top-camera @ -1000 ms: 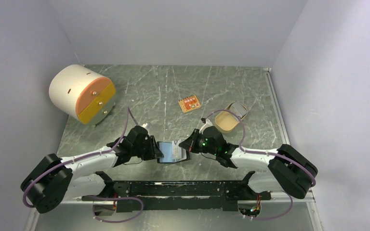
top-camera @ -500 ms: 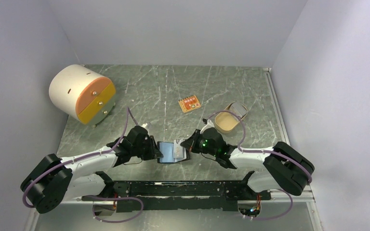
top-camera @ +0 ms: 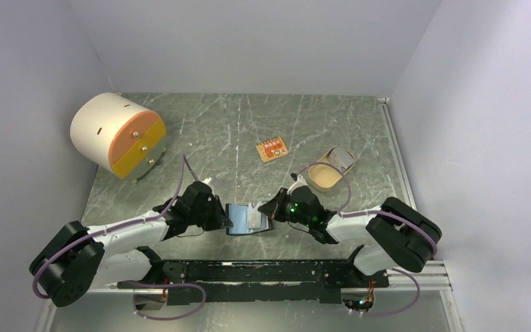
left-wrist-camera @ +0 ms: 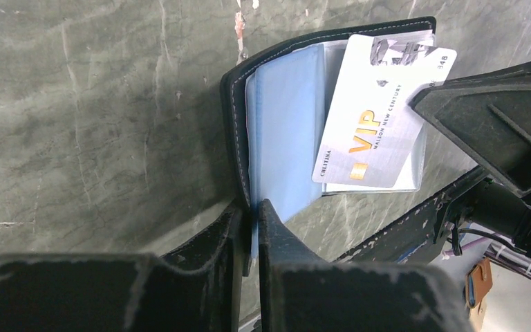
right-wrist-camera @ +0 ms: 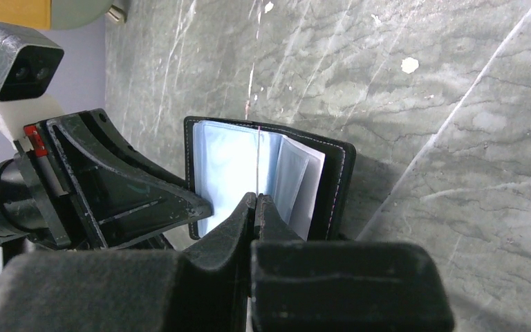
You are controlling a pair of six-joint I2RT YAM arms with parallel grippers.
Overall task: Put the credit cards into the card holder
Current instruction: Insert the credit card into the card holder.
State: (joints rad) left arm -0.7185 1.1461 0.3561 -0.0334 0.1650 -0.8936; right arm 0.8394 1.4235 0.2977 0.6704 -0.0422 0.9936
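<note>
The black card holder (top-camera: 237, 220) lies open on the table between both arms, its bluish pockets (left-wrist-camera: 283, 124) facing up. My left gripper (left-wrist-camera: 252, 211) is shut on the holder's left cover and a pocket sheet; it also shows in the top view (top-camera: 225, 220). My right gripper (right-wrist-camera: 256, 200) is shut on a silver credit card (left-wrist-camera: 380, 114) marked VIP. The card lies tilted over the holder's right pockets. In the right wrist view the card (right-wrist-camera: 258, 159) shows edge-on as a thin line above the open holder (right-wrist-camera: 339, 180). The right gripper also shows in the top view (top-camera: 266, 211).
A white drum-shaped box with an orange and yellow drawer front (top-camera: 116, 135) stands at the back left. A small orange spiral notebook lies mid-table. A tan oval tray (top-camera: 323, 176) sits at the right behind my right arm. The black rail (top-camera: 263, 271) runs along the near edge.
My right gripper has moved a little lower with the card, keeping it over the open holder. The left gripper and the holder have stayed in place.
</note>
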